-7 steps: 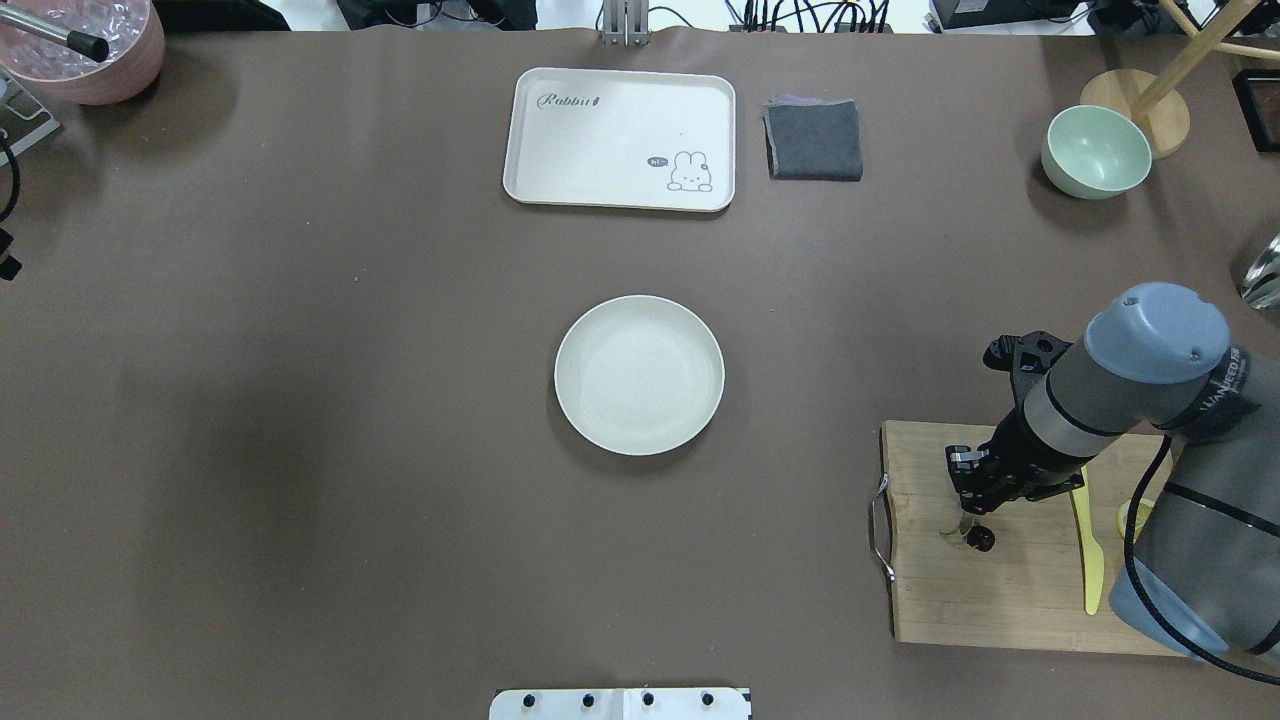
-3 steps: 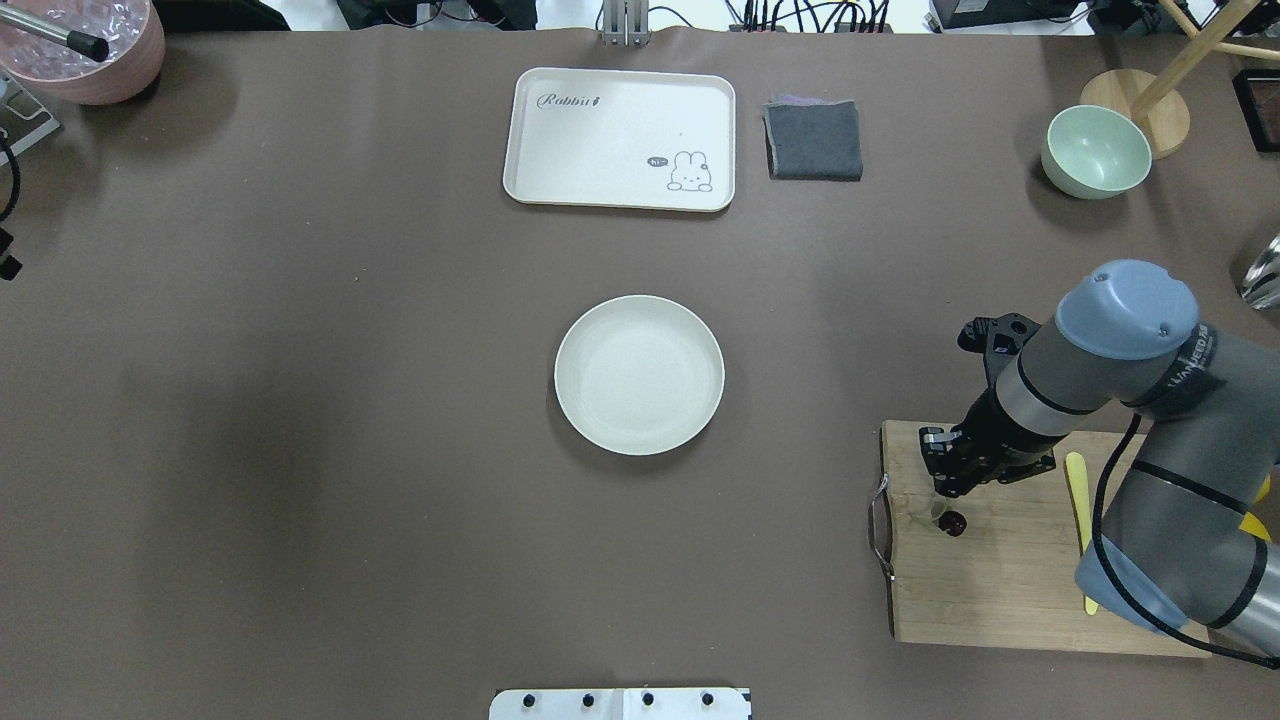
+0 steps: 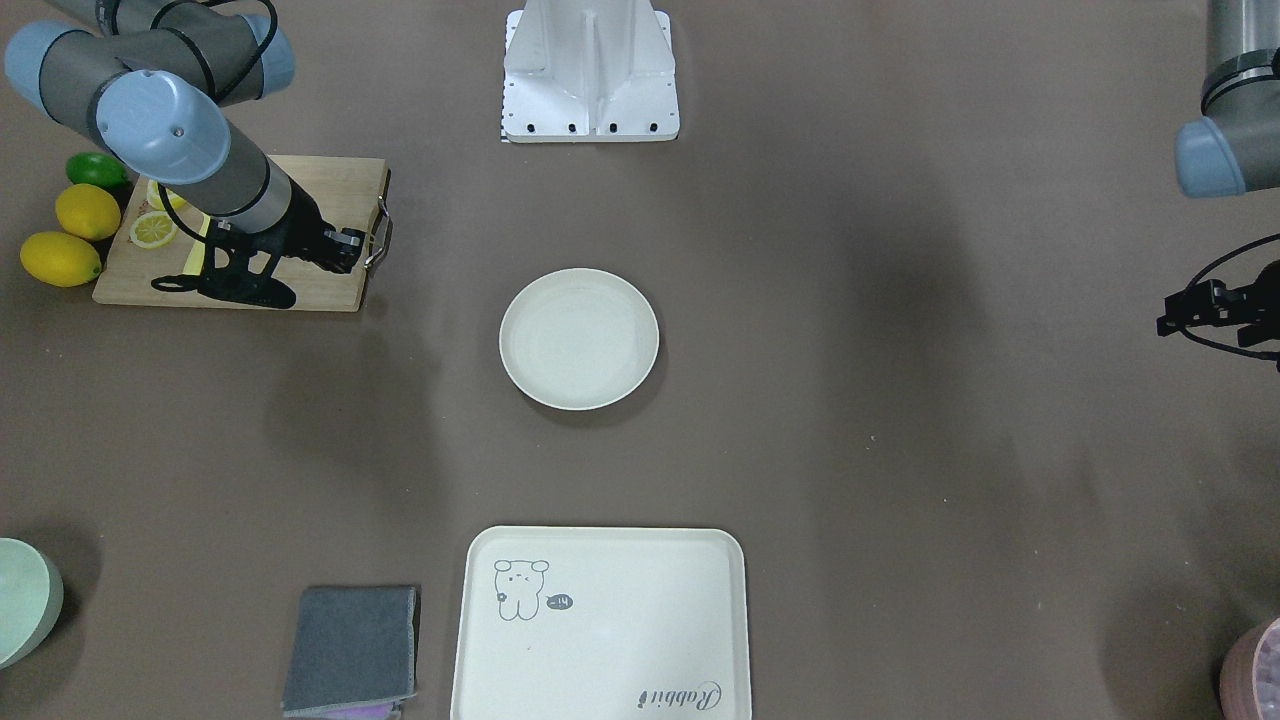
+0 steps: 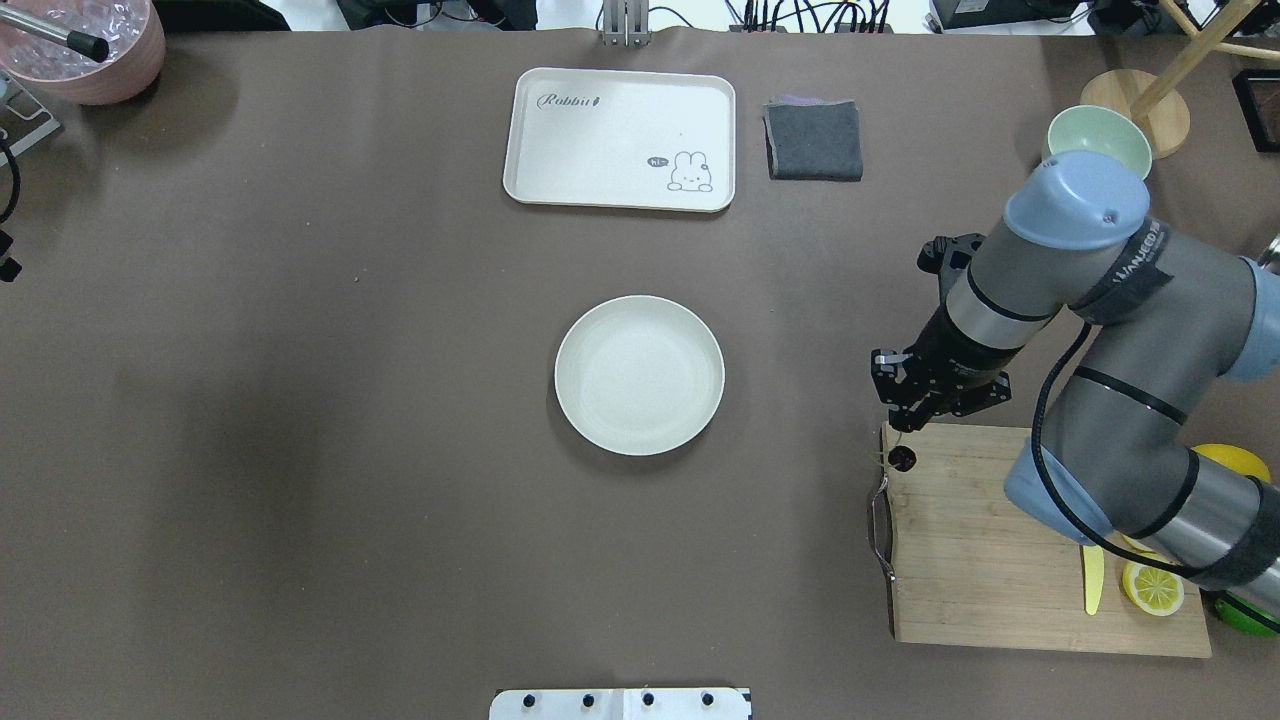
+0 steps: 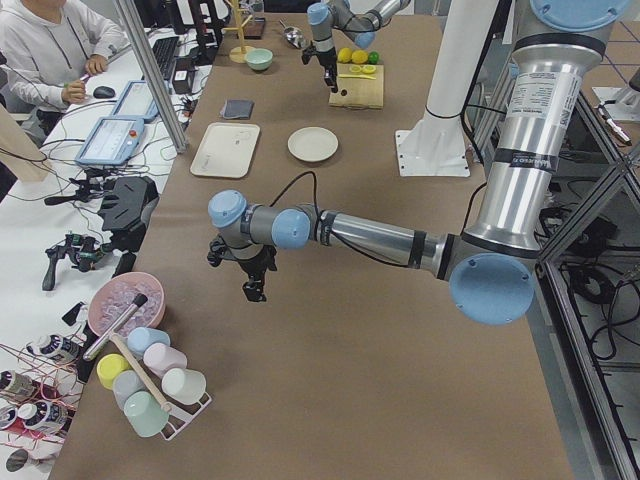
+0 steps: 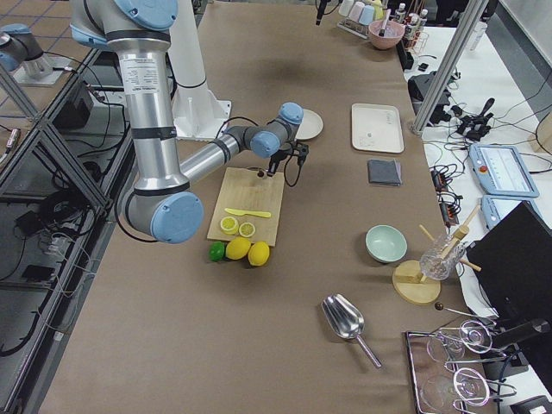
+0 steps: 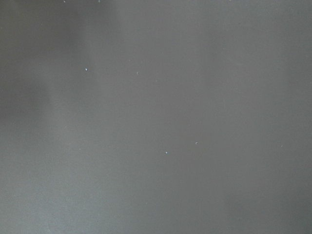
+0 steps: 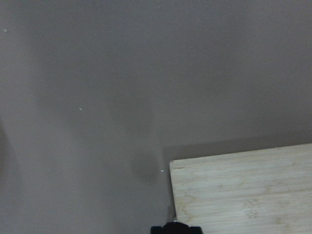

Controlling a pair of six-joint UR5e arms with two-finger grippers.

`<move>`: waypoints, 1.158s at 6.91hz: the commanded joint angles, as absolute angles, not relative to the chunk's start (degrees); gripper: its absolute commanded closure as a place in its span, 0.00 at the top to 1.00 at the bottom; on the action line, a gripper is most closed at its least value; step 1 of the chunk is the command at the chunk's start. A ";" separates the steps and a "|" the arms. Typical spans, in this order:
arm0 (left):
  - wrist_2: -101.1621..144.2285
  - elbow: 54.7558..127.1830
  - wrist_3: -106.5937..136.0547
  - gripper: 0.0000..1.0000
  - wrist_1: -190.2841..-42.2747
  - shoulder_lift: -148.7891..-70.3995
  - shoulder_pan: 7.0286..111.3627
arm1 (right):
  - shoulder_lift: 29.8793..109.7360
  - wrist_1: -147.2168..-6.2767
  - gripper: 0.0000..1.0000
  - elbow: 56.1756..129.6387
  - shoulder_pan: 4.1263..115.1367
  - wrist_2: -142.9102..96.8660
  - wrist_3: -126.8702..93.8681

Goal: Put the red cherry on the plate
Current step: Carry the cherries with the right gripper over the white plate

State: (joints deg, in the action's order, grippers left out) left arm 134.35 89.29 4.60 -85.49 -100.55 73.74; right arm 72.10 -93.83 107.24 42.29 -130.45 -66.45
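The red cherry (image 4: 902, 458) hangs by its pale stems from my right gripper (image 4: 897, 427), which is shut on the stems. It dangles over the far left corner of the wooden cutting board (image 4: 1000, 560). The plate (image 4: 640, 375) is round, cream-white and bare, and it lies at the table's middle, well to the left of the gripper. In the front-facing view the plate (image 3: 579, 338) lies to the right of the right gripper (image 3: 352, 251), and the cherry is hidden there. My left gripper (image 3: 1190, 312) hovers at the table's far side edge, and I cannot tell how its jaws stand.
On the board lie two lemon slices (image 4: 1152, 587) and a yellow knife (image 4: 1092, 580), with whole lemons (image 3: 62, 257) beside it. A cream tray (image 4: 620, 138), a grey cloth (image 4: 813, 140) and a green bowl (image 4: 1095, 128) stand at the back. A pink bowl (image 4: 90, 60) is far left.
My right gripper has carried the cherry from the board's middle up and leftward to its far left corner, nearer the plate. A lemon slice has come into sight.
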 commanded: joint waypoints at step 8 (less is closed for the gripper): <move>134.38 89.47 5.36 0.98 -85.52 -100.55 73.56 | 41.84 -98.64 0.01 84.55 38.00 -128.60 -77.75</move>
State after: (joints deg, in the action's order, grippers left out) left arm 134.39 89.37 4.86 -85.45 -100.55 73.57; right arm 42.38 -100.72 84.99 40.89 -130.30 -74.44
